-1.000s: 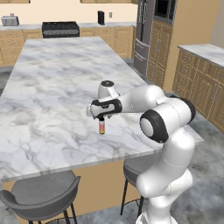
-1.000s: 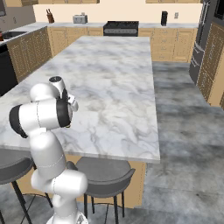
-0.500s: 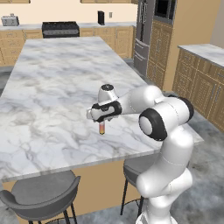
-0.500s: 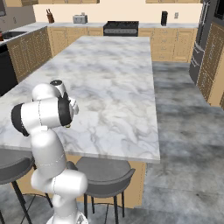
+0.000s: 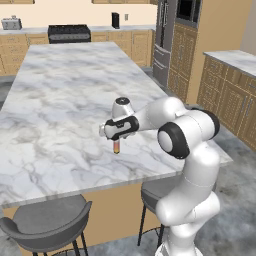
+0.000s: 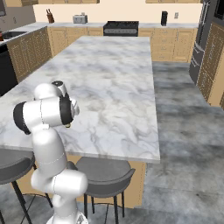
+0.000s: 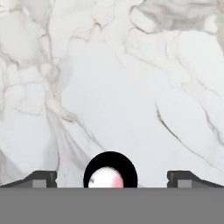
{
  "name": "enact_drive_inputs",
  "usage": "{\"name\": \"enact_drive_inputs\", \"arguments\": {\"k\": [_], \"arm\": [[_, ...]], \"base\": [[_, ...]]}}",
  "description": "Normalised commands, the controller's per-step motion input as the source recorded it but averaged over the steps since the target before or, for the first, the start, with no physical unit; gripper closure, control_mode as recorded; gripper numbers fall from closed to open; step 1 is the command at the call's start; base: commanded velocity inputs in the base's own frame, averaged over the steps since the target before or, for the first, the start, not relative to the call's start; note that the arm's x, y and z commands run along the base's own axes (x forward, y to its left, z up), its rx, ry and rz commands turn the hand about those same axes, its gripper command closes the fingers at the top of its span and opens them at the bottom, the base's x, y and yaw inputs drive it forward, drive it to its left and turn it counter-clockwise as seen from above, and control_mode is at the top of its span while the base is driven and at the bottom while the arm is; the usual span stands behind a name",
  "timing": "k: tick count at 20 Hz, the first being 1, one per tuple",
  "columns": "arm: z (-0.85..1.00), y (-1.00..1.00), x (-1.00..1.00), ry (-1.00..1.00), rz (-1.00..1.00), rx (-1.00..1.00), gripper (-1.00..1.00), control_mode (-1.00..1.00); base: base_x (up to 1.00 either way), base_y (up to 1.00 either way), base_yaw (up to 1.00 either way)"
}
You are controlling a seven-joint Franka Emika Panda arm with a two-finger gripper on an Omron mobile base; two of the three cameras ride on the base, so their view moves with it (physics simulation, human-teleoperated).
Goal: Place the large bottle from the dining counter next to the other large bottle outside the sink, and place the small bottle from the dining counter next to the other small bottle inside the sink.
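**Open gripper poised over the small bottle on the marble counter**

The gripper points straight down with its two fingers spread wide apart. In the hand view each dark fingertip sits at an outer side, and nothing is pinched between them. Directly beneath the gripper, centred between the fingers, stands the small bottle, upright on the dining counter. From above, its round black cap rings a pale pink top; from the side, its body fades from pink to orange. Whether the fingers touch the bottle is unclear. Around the gripper spreads white-and-grey marble. Below the near counter edge, toward the robot, are grey stools. Far beyond the gripper, a black stove stands against wooden cabinets.
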Motion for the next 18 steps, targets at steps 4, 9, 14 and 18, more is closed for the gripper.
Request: {"name": "enact_drive_inputs", "arguments": {"k": [4,9,14,18], "arm": [[0.00,-0.01,0.04,0.00,-0.01,0.00,-1.00,-1.00],[0.00,0.00,0.00,0.00,0.00,0.00,-1.00,-1.00],[0.00,0.00,0.00,0.00,0.00,0.00,1.00,-1.00],[0.00,0.00,0.00,0.00,0.00,0.00,1.00,-1.00]], "base": [[0.00,0.00,0.00],[0.00,0.00,0.00],[0.00,0.00,0.00],[0.00,0.00,0.00]]}}
